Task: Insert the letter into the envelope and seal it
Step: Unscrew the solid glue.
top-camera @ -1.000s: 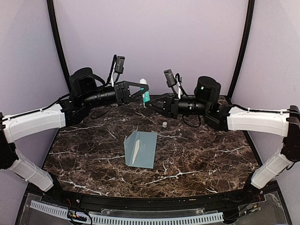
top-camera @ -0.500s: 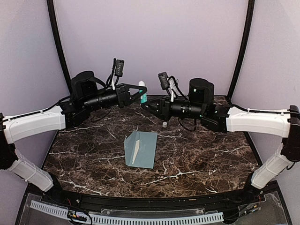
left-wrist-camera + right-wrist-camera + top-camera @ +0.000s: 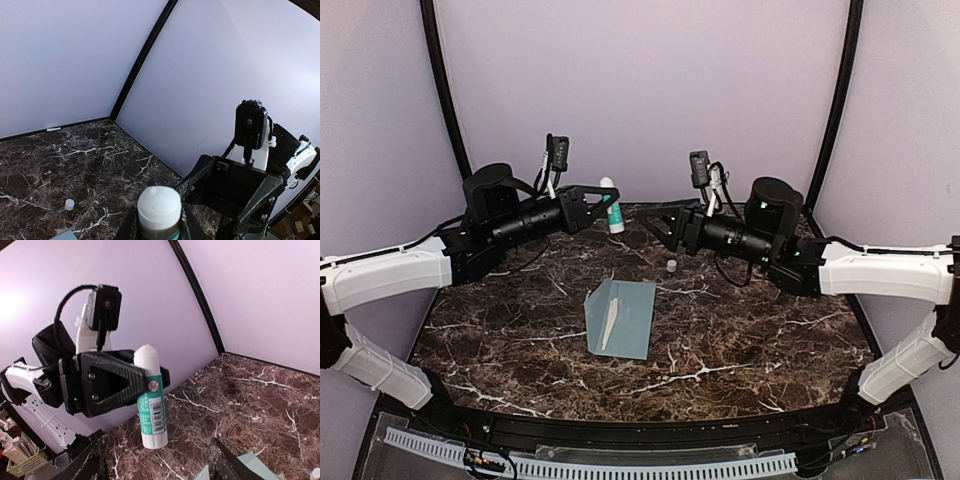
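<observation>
**A:** Where does your envelope sit?

**B:** Your envelope (image 3: 621, 317) lies flat about the middle of the desk (image 3: 770, 330), closer to the near edge than either arm's fingers. Nothing touches it. A narrow pale strip (image 3: 608, 325) runs along its left part; I cannot tell whether that is the letter or the lighter inside of the flap.

**A:** And your left gripper?

**B:** Your left gripper (image 3: 603, 198) is pinching the glue stick (image 3: 611, 205) around its upper body. It holds the stick upright over the desk's far edge, left of centre. The white end is up, with the green label below the fingers. The right wrist view shows the stick's bottom hanging free below the jaws.

**A:** Your right one?

**B:** Your right gripper (image 3: 648, 220) has its fingers spread and grips nothing. It points at the glue stick from the right, near it but apart. A small white cap (image 3: 672, 265) stands on the desk below that gripper, between it and the envelope.
</observation>
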`<state>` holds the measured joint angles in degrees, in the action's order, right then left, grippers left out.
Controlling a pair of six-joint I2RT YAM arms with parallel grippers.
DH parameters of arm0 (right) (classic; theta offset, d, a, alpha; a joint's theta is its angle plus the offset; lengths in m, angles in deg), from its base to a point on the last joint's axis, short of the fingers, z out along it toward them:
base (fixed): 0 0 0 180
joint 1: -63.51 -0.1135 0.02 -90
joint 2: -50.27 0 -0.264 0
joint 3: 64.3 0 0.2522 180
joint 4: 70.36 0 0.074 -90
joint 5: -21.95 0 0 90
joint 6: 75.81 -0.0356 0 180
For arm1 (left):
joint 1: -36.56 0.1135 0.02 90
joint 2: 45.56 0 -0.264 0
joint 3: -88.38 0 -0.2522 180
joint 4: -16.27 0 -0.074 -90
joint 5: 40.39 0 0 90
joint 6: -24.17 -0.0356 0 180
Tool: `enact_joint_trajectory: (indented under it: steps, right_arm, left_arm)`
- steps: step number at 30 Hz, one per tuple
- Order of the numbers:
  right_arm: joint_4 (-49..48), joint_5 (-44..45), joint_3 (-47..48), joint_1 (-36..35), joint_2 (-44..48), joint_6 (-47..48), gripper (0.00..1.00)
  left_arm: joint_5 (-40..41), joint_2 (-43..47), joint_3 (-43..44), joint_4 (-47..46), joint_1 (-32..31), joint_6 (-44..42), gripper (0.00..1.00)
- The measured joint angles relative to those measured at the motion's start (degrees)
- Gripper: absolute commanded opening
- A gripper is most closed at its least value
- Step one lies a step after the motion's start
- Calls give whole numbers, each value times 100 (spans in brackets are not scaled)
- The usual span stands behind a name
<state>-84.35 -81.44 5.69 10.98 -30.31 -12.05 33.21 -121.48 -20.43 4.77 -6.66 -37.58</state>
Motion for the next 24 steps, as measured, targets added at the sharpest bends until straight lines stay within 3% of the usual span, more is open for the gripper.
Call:
enact_joint_trajectory:
  steps: [5, 11, 24]
  right_arm:
    - [-730, -466, -9, 151, -142, -446, 70]
    - [-905, -962, 245, 138, -669, -713, 69]
    - [-817, -1150, 713, 4, -907, -684, 44]
  left_arm:
    - [-28, 179, -188, -413, 0, 297, 0]
    - [-153, 195, -214, -767, 0, 522, 0]
    - [-433, 188, -247, -1049, 0, 699, 0]
